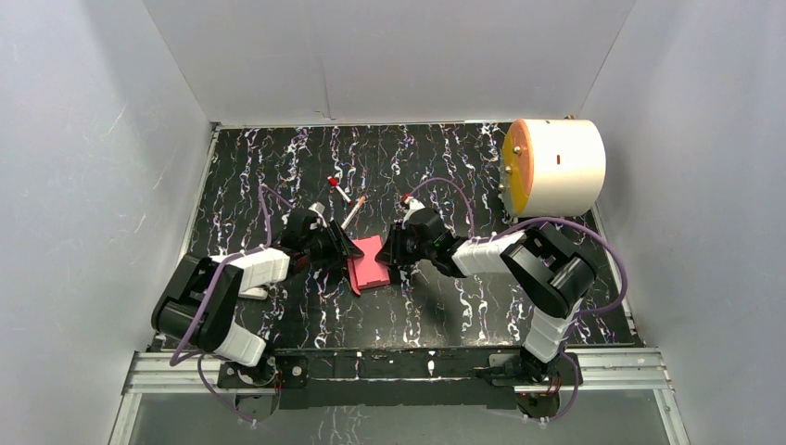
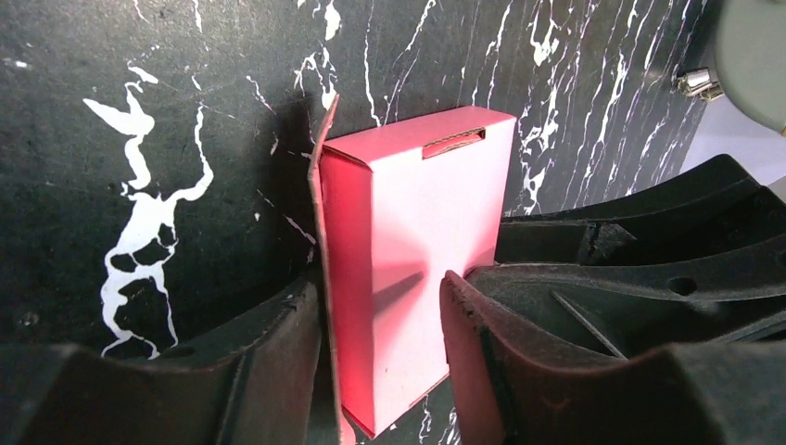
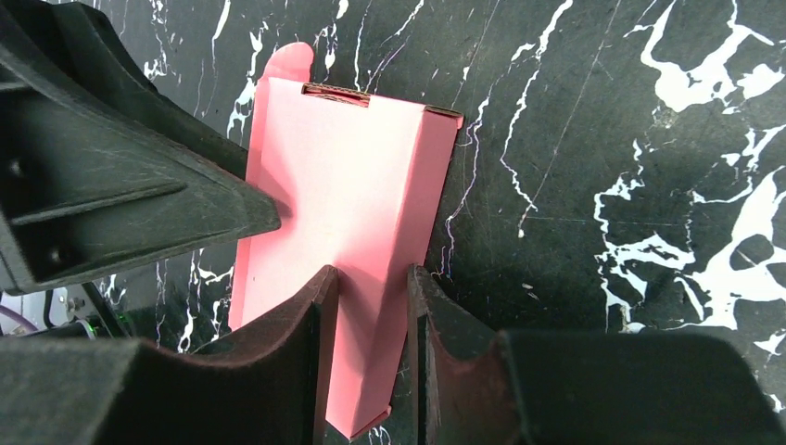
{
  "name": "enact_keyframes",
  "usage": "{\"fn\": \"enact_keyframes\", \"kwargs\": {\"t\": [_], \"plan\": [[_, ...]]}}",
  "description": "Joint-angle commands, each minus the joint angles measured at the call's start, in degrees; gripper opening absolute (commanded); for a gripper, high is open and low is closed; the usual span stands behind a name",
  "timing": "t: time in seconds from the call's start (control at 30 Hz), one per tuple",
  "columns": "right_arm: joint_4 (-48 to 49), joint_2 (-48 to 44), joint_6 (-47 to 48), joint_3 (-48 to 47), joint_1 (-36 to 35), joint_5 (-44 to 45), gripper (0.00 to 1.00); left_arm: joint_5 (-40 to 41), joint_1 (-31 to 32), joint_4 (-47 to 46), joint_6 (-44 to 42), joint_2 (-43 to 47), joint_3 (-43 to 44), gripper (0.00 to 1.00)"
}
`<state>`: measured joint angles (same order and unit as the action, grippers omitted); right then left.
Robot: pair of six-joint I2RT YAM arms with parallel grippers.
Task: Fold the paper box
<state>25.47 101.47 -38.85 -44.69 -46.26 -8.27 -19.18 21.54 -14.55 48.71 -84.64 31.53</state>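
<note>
The paper box [image 1: 368,263] is a small flat red-pink card box lying on the black marbled table [image 1: 463,306] between both arms. My left gripper [image 1: 345,247] stands open at its left long side. In the left wrist view the paper box [image 2: 417,250] has a loose flap [image 2: 324,232] standing against the left finger [image 2: 269,371], and the other finger [image 2: 482,362] sits over the top face. My right gripper [image 1: 394,250] is at the right side. In the right wrist view its fingers [image 3: 324,352] straddle the right long edge of the paper box [image 3: 343,167], touching card on both sides.
A big white cylinder [image 1: 554,167] with an orange face stands at the back right. Two thin red-capped pens [image 1: 339,190] lie just behind the box. White walls enclose the table on three sides. Each arm's black gripper body [image 2: 649,241] crowds the other's wrist view.
</note>
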Motion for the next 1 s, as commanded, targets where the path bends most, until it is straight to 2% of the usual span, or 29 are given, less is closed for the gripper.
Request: {"fn": "enact_keyframes", "kwargs": {"t": [0.0,0.1,0.23,0.43,0.53,0.67,0.8,0.97], "plan": [[-2.71,2.69,-0.27,1.97,-0.85,-2.72,0.3,-4.86,0.23,-1.03,0.69,-2.18,0.08,0.44],[-1.52,2.25,-0.61,2.15,-0.85,-3.53,0.3,-4.07,0.83,1.4,-0.69,-0.92,2.09,0.36],[-0.34,1.52,-0.62,2.15,-0.84,-4.21,0.3,0.98,3.82,7.11,-5.21,2.31,6.83,0.24],[3.44,0.22,-1.71,2.72,-0.87,-5.35,0.33,8.8,9.14,16.42,-10.75,3.23,13.88,0.13],[5.59,-0.68,-2.4,3.11,-0.85,-6.28,0.37,13.18,11.24,20.48,-13.85,3.34,17.04,0.1],[6.0,-2.08,-2.16,3.6,-0.85,-5.21,0.43,16.71,12.38,23.65,-16.92,3.01,19.74,0.08],[5.78,-2.7,-1.63,4.11,-0.76,-4.42,0.44,14.77,12.6,23.01,-15.49,2.66,19.49,0.08],[5.38,-2.59,-2.0,5.01,-0.62,-3.47,0.4,14.47,11.78,22.36,-12.75,3.26,18.23,0.19]]}}
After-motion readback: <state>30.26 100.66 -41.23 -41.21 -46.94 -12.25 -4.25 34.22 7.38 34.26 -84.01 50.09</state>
